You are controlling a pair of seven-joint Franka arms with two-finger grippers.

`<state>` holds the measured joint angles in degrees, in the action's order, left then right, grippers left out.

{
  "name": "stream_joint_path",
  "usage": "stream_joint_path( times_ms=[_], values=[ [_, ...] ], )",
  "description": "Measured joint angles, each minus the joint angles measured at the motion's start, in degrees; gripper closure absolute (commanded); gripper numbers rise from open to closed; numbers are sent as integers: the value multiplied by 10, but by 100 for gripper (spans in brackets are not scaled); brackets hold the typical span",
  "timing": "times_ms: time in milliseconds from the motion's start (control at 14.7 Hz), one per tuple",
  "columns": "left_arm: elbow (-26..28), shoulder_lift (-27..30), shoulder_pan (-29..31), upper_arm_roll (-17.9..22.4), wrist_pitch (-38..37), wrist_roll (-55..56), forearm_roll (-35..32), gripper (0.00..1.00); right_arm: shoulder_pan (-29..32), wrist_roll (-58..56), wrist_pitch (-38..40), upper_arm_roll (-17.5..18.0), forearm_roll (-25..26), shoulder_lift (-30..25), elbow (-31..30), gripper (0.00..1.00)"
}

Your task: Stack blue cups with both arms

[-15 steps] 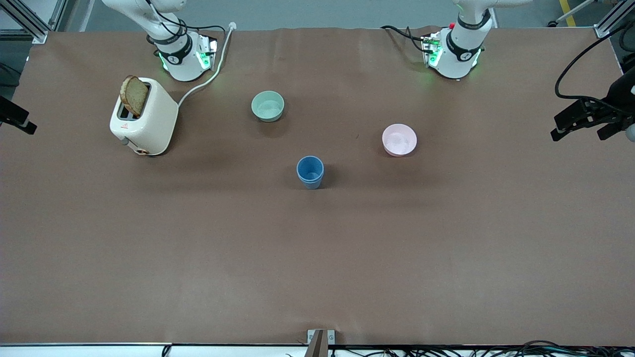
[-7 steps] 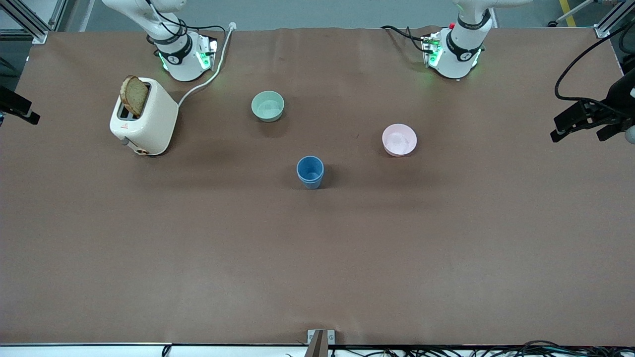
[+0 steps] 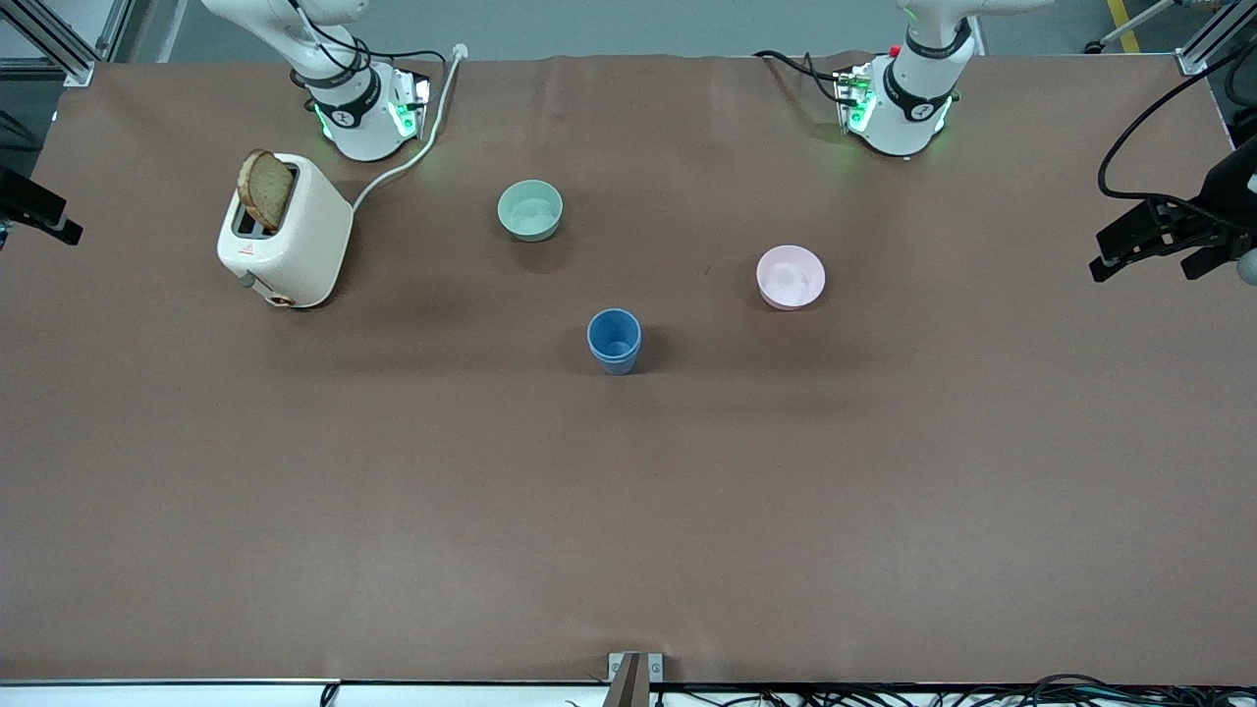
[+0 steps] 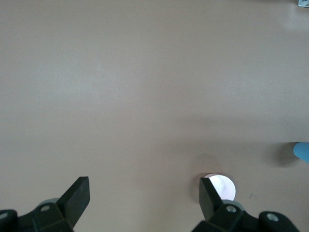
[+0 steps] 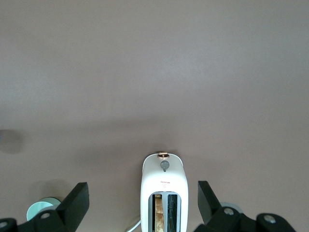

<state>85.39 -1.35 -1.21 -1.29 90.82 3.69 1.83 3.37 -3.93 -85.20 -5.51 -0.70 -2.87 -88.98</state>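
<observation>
In the front view both arms leave the top edge just above their bases. The left claw (image 3: 1144,239) and right claw (image 3: 34,211) are each cut by a side edge. Whether the blue cup (image 3: 615,341) is one cup or two nested cannot be told. In the left wrist view, a finger (image 4: 208,197) covers part of the pink bowl (image 4: 223,187).

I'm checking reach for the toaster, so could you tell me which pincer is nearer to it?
Right. The right pincer hangs open high above the toaster; the left pincer hangs open over bare table, toward the left arm's end.

Robot lab – aluminium frame (image 3: 59,44), loose cables (image 3: 982,687), camera-rigged table (image 3: 628,511).
</observation>
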Motion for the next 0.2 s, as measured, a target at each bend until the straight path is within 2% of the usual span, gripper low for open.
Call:
stream_joint_path(
  times_ms=[204],
  values=[
    [0,0,0,0,0,0,0,0,0,0,-1,2,0,0,0,1]
  ],
)
